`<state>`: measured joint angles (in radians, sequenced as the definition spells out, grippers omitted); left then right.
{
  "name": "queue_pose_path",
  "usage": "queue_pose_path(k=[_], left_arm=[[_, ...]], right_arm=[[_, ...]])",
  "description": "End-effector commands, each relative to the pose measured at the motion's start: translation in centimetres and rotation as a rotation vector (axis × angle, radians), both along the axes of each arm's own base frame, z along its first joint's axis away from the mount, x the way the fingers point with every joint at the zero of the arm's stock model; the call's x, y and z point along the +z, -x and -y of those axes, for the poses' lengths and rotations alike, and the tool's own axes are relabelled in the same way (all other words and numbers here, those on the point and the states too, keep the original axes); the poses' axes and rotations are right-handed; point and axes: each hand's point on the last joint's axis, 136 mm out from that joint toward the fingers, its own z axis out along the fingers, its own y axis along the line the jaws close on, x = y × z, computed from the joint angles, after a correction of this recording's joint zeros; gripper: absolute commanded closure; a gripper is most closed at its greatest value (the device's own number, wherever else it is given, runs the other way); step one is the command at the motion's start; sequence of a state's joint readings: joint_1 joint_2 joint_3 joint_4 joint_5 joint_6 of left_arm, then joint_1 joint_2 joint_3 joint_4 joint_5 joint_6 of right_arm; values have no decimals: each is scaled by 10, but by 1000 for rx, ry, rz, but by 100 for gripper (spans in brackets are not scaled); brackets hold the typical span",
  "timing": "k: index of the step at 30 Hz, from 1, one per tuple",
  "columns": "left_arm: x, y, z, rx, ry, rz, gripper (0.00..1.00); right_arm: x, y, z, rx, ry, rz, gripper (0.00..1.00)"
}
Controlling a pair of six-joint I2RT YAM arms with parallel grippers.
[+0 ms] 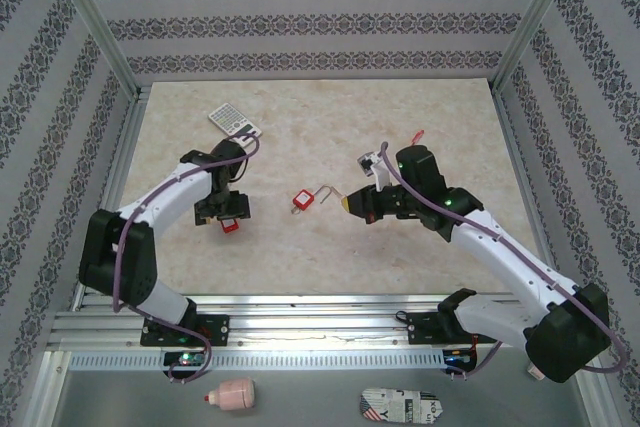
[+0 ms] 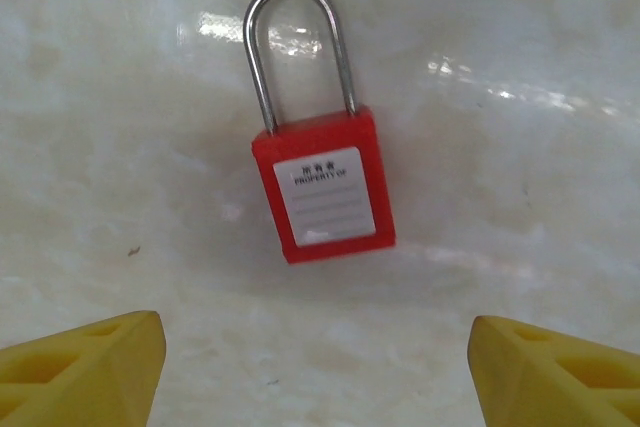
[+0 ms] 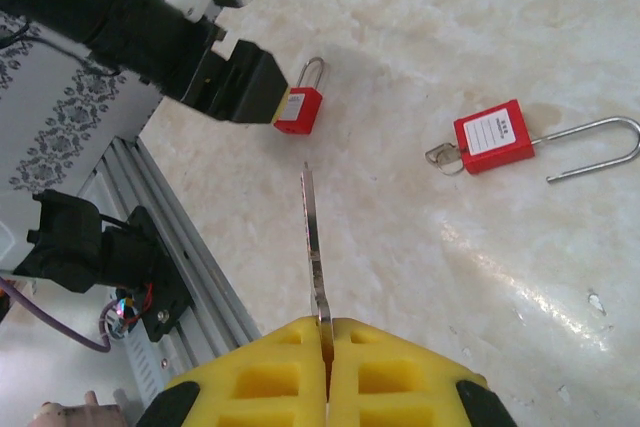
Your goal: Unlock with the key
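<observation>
The right pincer (image 3: 325,332) is clenched on the key (image 3: 312,237), blade jutting forward ready for a keyhole, while the left pincer (image 2: 318,347) hangs spread above a red padlock (image 2: 325,187) lying flat on the worktop (image 2: 520,67), seemingly to grip and steady it.

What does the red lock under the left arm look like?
The red padlock has a plastic-looking body, a white label reading PROPERTY OF, and a silvery metal shackle with both legs in the body. It lies flat on the pale marbled table, label up, slightly tilted. The left gripper hovers above it, jaws open, not touching.
</observation>
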<state>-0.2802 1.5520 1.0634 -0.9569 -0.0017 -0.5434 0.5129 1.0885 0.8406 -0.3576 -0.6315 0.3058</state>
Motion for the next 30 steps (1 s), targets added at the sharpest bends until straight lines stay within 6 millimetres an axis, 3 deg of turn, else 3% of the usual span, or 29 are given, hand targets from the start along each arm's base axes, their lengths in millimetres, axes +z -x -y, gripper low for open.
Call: queue_pose_path(k=[1,6,18,30], left_arm=[[-20,-9,7,80,84,-14,22],[-39,-17,15,159,145,-30,25],[-56,-13,-2,221,115,-49,33],[-59,-22,-3,237,117,-18,49]], right_arm=[[-4,6,1,13,11,41,100],[-6,9,1,16,15,54,100],[-12,15,-4,35,22,59,100],[-19,19,-8,45,38,56,100]])
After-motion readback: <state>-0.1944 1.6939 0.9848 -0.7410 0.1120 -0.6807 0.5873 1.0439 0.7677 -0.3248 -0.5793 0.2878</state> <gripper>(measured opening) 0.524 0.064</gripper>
